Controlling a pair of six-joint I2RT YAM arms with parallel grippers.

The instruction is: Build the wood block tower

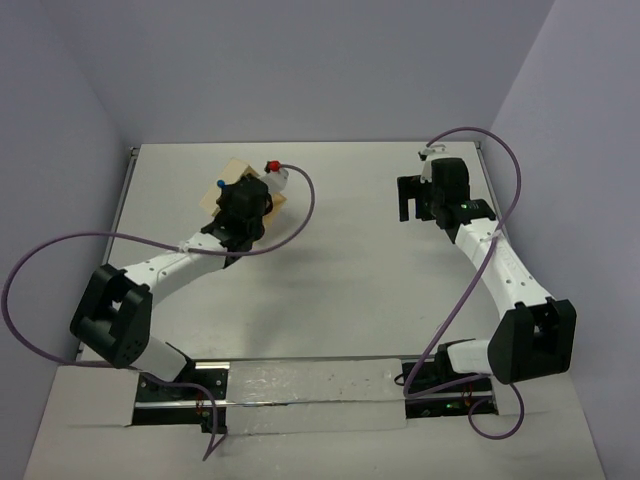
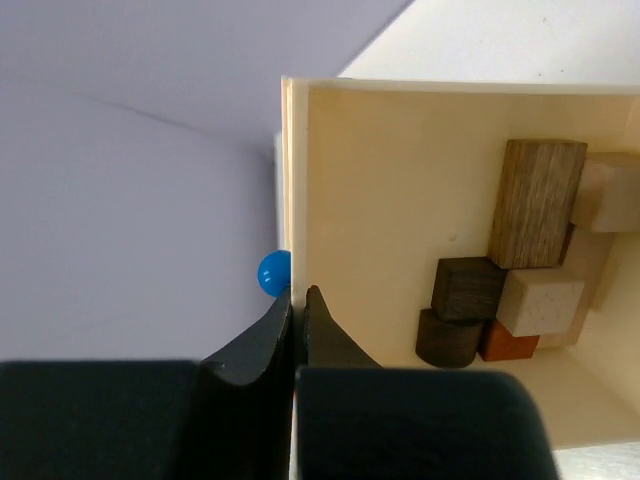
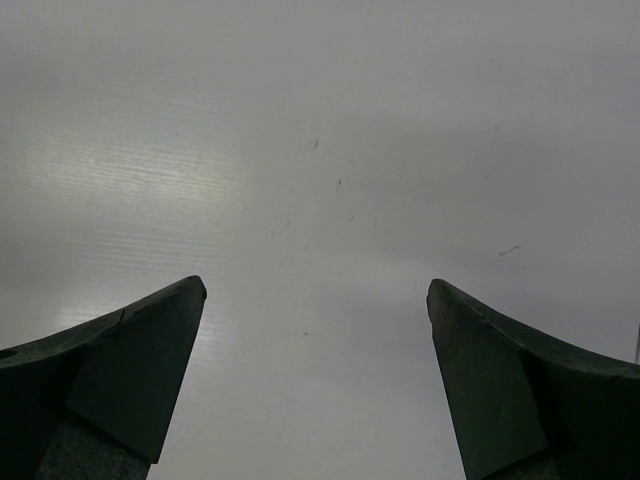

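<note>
Left gripper (image 2: 300,296): jaws together, pinched on the thin wall edge of the pale open box. In the left wrist view that edge runs straight down into the slit between the two black fingers (image 2: 262,345). Nothing else is in the grip. A blue ball (image 2: 273,273) shows just left of the fingertips, past the box's edge.

Wood blocks (image 2: 525,285): clustered inside the box, right of centre in the left wrist frame, packed against one another.
- long grained brown piece (image 2: 537,205) at the top of the cluster
- dark cube (image 2: 468,288) and dark round piece (image 2: 448,338) on its left side
- pale cube (image 2: 545,305) just right of the dark cube
- reddish block (image 2: 510,346) at the bottom
- another pale block (image 2: 610,195) cut off by the right frame edge

Cannot tell whether any block stands on another. In the top view the box is held upper left, mostly under the left wrist, and the blocks are hidden.

Right gripper (image 3: 316,288): fingers spread wide, empty, over the bare grey table (image 3: 330,150); it sits upper right in the top view.
</note>
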